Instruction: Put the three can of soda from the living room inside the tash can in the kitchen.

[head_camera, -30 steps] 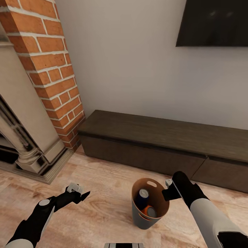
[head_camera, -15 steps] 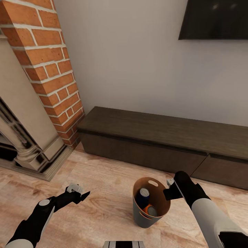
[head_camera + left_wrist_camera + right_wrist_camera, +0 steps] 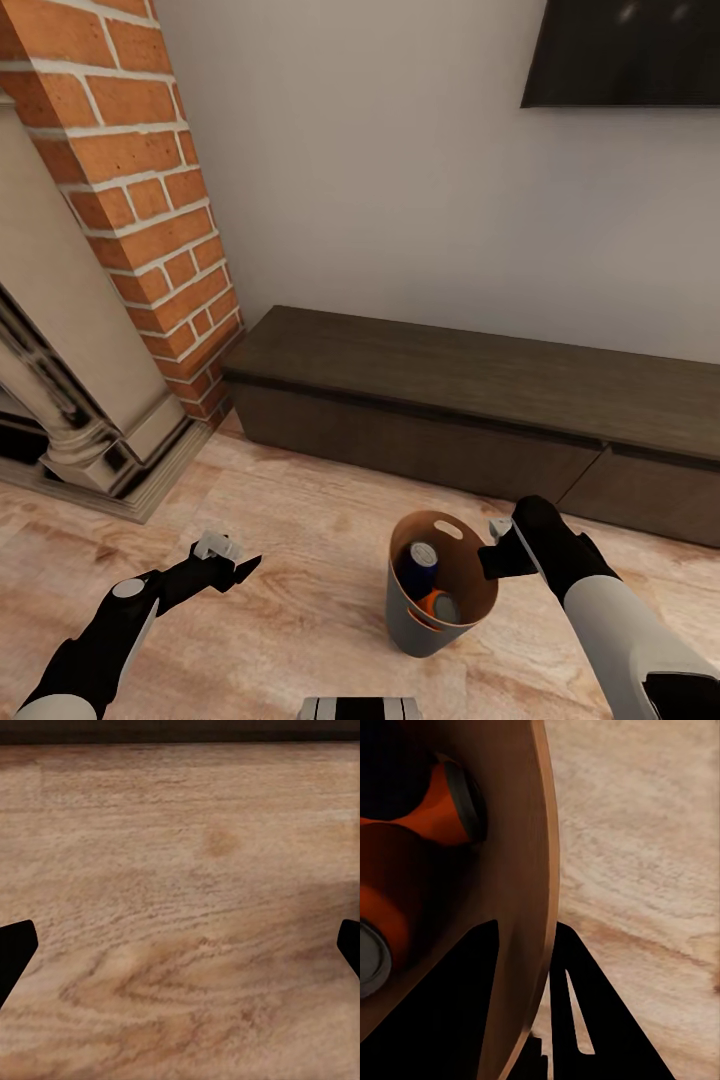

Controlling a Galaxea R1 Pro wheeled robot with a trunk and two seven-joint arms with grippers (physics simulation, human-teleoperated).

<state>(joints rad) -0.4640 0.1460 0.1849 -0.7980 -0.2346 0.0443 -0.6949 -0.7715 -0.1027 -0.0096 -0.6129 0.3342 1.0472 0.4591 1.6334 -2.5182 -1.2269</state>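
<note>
The pale grey tash can [image 3: 408, 622] with its brown inside is low in front of me over the wood floor. In it lie a blue can of soda [image 3: 421, 561] and an orange one [image 3: 437, 606]. My right gripper [image 3: 494, 558] is shut on the bin's right rim. The right wrist view has the rim wall [image 3: 521, 892] between the two dark fingers [image 3: 592, 1020], and two orange cans [image 3: 439, 802] [image 3: 386, 922] inside. My left gripper [image 3: 240, 568] hangs open to the left, apart from the bin. Bare floor lies between its fingertips [image 3: 15, 952].
A red brick fireplace [image 3: 140, 200] with a pale stone surround [image 3: 70, 400] stands at the left. A dark low cabinet [image 3: 470, 400] runs along the white wall ahead. A black TV [image 3: 630, 50] hangs above it. Light wood floor [image 3: 290, 560] spreads around the bin.
The whole picture has shifted, so the camera has moved: fireplace, cabinet and TV sit a little higher in the picture. The bin stays in my right gripper; the left arm holds its pose.
</note>
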